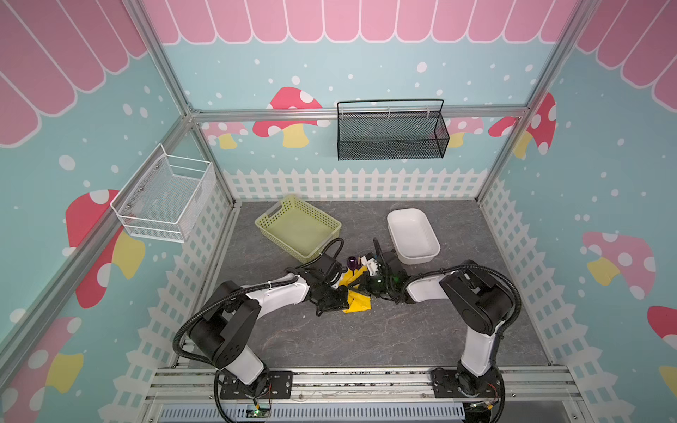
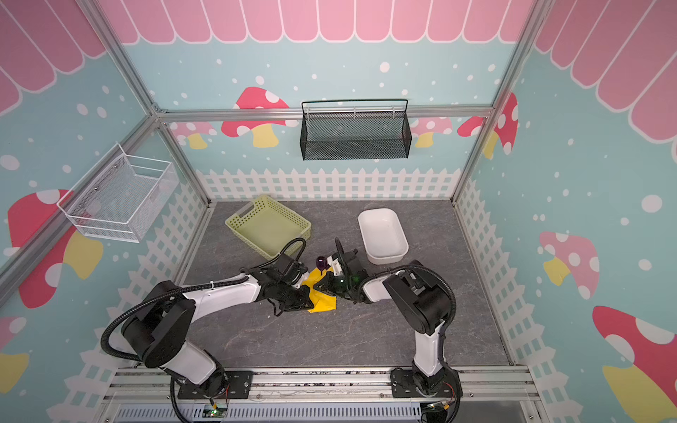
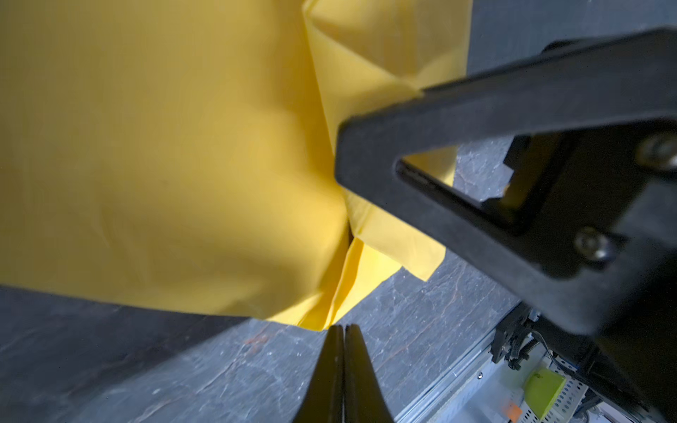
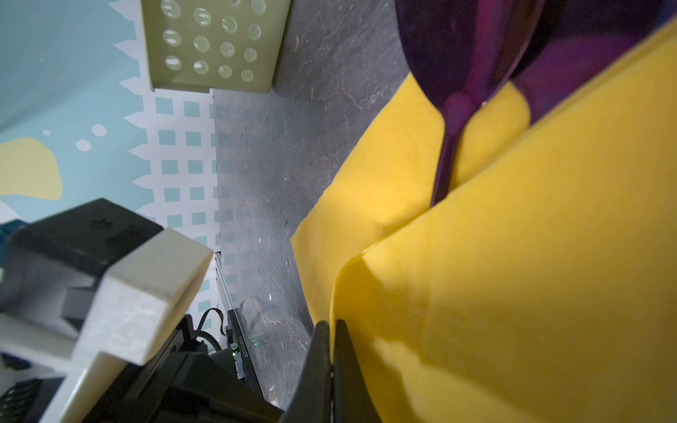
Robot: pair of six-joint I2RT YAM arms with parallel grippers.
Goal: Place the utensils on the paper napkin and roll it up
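Just in front of the green basket (image 1: pixel 267 224), on its arm-base side, the right gripper (image 4: pixel 331 324) is fully closed w/ a folded edge of the paper napkin (image 4: pixel 513 274) nipped between its tips. The left gripper (image 3: pixel 344 327) is closed too, tips together right at a napkin corner; can't tell if any paper is actually caught. The napkin sits between the two, doubled over & seemingly partly lifted off the counter (image 1: pixel 366 340). A dark purple spoon (image 4: pixel 454 110) runs under the flap, its bowl poking out on the basket side. Fork & knife can't be made out, prob. inside the fold.

Risks:
- The thin paper may tear if the grippers pull apart.
- The spoon could slide out the open end if the bundle tilts.
- The loose fold may spring open on release, as nothing pins it.
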